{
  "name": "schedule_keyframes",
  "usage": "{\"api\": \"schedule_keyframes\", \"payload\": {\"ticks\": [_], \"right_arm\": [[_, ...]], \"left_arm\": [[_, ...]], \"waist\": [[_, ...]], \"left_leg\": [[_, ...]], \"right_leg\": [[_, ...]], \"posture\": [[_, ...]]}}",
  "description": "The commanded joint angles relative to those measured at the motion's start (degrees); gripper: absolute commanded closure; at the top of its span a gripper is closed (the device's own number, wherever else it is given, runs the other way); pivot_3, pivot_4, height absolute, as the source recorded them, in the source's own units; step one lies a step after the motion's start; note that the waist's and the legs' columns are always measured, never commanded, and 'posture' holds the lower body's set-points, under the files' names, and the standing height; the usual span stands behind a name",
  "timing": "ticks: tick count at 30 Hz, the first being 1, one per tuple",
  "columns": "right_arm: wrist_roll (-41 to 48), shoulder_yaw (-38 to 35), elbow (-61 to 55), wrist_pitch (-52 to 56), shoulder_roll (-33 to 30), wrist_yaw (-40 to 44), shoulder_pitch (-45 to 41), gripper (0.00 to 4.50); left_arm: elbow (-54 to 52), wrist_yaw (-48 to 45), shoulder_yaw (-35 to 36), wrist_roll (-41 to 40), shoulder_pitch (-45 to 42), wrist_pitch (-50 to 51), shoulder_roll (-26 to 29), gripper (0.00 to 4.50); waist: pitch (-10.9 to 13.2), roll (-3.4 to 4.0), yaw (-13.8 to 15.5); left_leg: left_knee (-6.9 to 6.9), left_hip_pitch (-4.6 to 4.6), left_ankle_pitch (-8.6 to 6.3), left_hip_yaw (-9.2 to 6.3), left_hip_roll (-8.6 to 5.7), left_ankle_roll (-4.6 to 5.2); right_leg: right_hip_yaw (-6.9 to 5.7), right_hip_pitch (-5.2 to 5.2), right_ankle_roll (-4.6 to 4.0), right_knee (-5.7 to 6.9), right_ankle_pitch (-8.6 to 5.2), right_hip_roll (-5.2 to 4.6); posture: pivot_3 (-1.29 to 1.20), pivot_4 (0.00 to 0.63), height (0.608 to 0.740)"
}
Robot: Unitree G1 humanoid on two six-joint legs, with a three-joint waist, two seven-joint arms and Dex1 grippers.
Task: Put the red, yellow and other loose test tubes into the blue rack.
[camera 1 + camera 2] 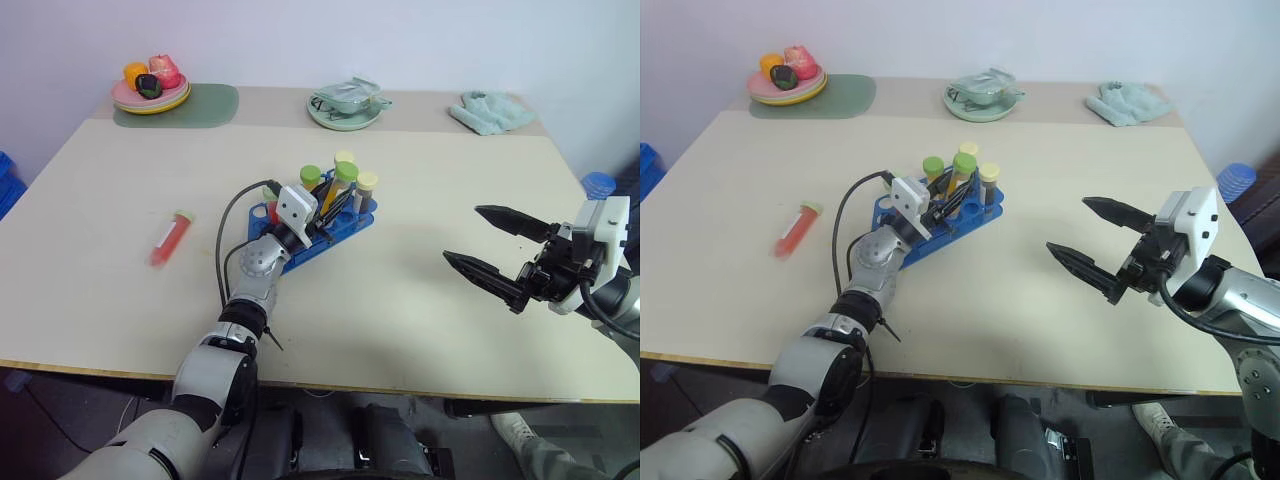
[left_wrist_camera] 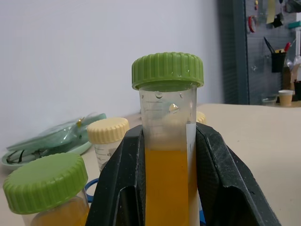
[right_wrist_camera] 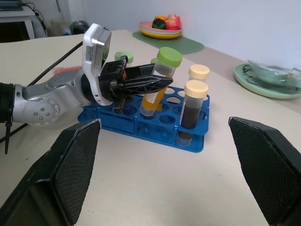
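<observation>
1. The yellow-orange tube (image 3: pixel 157 82), green-capped, stands tilted in a hole of the blue rack (image 3: pixel 146 125) near the middle of the table (image 1: pixel 400 320).
2. The left gripper (image 3: pixel 149 84) is clamped on this tube below its cap, both black fingers (image 2: pixel 120 188) pressed against its sides.
3. Other capped tubes stand in the rack too: a dark brown tube (image 3: pixel 190 110) with a cream cap at the near corner, another cream-capped one behind it and a green-capped one alongside.
4. The red tube (image 1: pixel 170 238) lies flat on the table, well apart from the rack on the robot's left.
5. The right gripper (image 1: pixel 490 250) hovers over the table to the right, jaws spread wide and empty.
6. At the far edge sit a plate of fruit (image 1: pixel 150 95), a green dish (image 1: pixel 345 108) and a cloth (image 1: pixel 490 110).
</observation>
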Motion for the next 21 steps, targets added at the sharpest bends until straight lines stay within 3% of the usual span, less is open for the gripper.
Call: {"api": "schedule_keyframes", "payload": {"ticks": [1, 21], "right_arm": [[1.0, -1.19, -1.08, -0.57, -0.26, 0.03, -0.45, 0.0], [0.41, -5.35, -1.92, -1.85, -0.46, 2.89, 7.7, 0.0]], "left_arm": [[1.29, -1.9, -0.51, -0.16, 2.03, 0.89, -0.97, 3.69], [1.5, -4.49, 1.42, -1.91, 2.2, 2.78, -0.5, 3.69]], "waist": [[0.0, 0.0, 0.0], [-0.07, 0.1, -0.05]], "left_leg": [[0.0, 0.0, 0.0, 0.0, 0.0, 0.0], [0.0, 0.02, -0.01, 0.0, 0.01, 0.02]], "right_leg": [[0.0, 0.0, 0.0, 0.0, 0.0, 0.0], [-0.01, 0.03, 0.0, -0.02, 0.0, 0.01]], "posture": [[0.0, 0.15, 0.74], [0.0, 0.15, 0.74]]}}
